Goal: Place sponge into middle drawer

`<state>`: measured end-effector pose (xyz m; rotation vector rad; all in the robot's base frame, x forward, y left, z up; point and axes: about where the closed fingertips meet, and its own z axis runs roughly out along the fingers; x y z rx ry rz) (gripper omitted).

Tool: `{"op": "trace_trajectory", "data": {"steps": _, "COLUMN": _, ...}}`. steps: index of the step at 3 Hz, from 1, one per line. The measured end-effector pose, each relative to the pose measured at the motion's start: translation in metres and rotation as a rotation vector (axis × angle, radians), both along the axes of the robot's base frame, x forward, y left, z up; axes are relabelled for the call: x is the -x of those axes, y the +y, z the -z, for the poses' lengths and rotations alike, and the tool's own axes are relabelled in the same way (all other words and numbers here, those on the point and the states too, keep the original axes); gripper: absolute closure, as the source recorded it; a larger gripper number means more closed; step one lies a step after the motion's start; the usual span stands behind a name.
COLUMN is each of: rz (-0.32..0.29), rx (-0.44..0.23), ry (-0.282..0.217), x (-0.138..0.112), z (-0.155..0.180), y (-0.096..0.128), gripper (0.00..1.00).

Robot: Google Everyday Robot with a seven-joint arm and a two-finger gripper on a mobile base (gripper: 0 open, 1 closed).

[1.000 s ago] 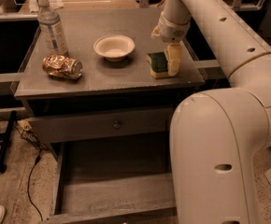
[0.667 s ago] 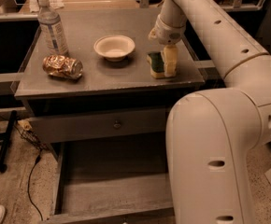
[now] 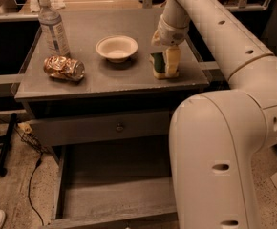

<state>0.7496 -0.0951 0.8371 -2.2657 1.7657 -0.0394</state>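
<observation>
The sponge (image 3: pixel 158 66), pale yellow with a dark green face turned left, stands on edge at the right of the grey cabinet top (image 3: pixel 105 82). My gripper (image 3: pixel 167 63) reaches down from the arm above and is closing on the sponge, at or just above the surface. The middle drawer (image 3: pixel 114 194) is pulled open below, a wide grey box with a bare floor. My arm's body hides its right part.
A white bowl (image 3: pixel 117 48) sits left of the sponge. A crumpled shiny can (image 3: pixel 64 67) and a water bottle (image 3: pixel 52 27) are at the left. A closed drawer front with a knob (image 3: pixel 119 127) is above the open drawer. A cable (image 3: pixel 33 175) lies on the floor at left.
My gripper and the sponge have shifted slightly left, toward the bowl. The other objects have not moved.
</observation>
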Motion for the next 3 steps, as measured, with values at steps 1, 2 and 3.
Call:
{"op": "trace_trajectory", "data": {"steps": 1, "rz": 0.000, "rx": 0.000, "ry": 0.000, "x": 0.0000, "z": 0.0000, "y": 0.0000, "gripper": 0.42}}
{"op": "trace_trajectory", "data": {"steps": 2, "rz": 0.000, "rx": 0.000, "ry": 0.000, "x": 0.0000, "z": 0.0000, "y": 0.0000, "gripper": 0.65}}
{"op": "trace_trajectory", "data": {"steps": 3, "rz": 0.004, "rx": -0.007, "ry": -0.010, "x": -0.0003, "z": -0.0027, "y": -0.0002, "gripper": 0.97}}
